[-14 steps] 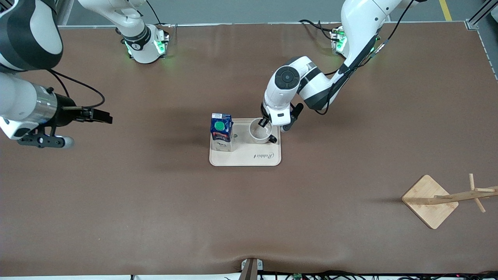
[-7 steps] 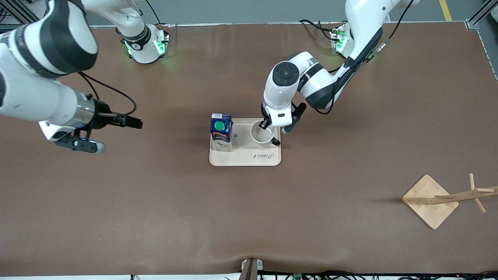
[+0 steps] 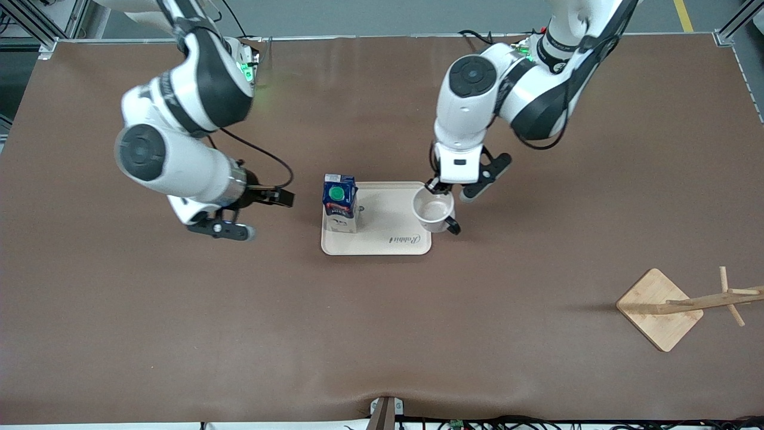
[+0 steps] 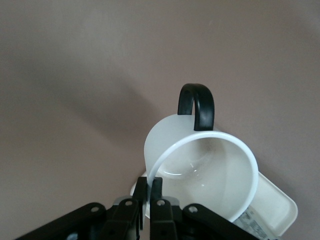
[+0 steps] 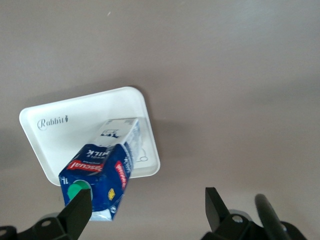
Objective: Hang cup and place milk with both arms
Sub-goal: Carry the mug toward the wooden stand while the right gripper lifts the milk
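The white cup point(image 3: 434, 214) with a black handle point(image 3: 455, 226) hangs from my left gripper point(image 3: 434, 190), which is shut on its rim. The cup is held over the tray's point(image 3: 376, 242) edge at the left arm's end. In the left wrist view the fingers point(image 4: 149, 187) pinch the cup's point(image 4: 210, 165) wall, with the handle point(image 4: 196, 106) pointing away. The milk point(image 3: 339, 203) stands upright on the tray at the right arm's end. My right gripper point(image 3: 285, 197) is open beside the milk, just off the tray. The right wrist view shows the milk point(image 5: 102, 172) near one finger of that open gripper point(image 5: 147, 202).
A wooden cup rack point(image 3: 659, 307) with pegs stands on a square base near the left arm's end of the table, nearer the front camera. The brown table point(image 3: 382, 334) surrounds the tray. The tray's corner shows under the cup in the left wrist view point(image 4: 280, 210).
My left gripper has lifted the cup and carried it toward the left arm's end of the tray. My right arm has swung in from the table's end to beside the milk.
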Robot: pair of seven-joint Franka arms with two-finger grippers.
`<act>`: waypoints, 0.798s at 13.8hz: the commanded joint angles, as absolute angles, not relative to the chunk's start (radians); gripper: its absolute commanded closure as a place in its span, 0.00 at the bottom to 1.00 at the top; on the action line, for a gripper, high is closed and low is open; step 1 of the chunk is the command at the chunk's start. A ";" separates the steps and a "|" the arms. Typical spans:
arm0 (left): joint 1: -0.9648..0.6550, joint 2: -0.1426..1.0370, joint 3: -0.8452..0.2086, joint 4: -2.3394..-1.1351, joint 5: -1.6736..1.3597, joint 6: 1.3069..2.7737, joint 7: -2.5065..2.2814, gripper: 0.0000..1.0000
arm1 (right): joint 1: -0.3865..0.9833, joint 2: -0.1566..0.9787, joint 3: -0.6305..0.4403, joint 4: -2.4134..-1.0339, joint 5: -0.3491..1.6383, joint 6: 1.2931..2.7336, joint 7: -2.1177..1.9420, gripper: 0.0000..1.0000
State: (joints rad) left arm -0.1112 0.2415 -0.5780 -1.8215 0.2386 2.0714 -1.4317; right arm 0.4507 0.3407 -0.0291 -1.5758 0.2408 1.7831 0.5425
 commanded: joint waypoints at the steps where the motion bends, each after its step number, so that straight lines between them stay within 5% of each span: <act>1: -0.026 0.163 -0.581 -1.836 0.239 2.031 -1.161 1.00 | 0.521 0.377 -0.040 -1.577 0.259 1.842 0.606 0.00; 11: 0.291 0.138 -0.578 -1.672 0.135 1.867 -0.363 1.00 | 0.664 0.448 -0.043 -1.615 0.239 1.954 0.675 0.00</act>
State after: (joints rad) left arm 0.2594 0.1449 -0.5707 -1.7018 0.1520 1.9107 -0.4778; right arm 0.6462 0.4430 -0.0307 -1.5870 0.2405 1.9149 0.6604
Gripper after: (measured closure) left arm 0.934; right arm 0.000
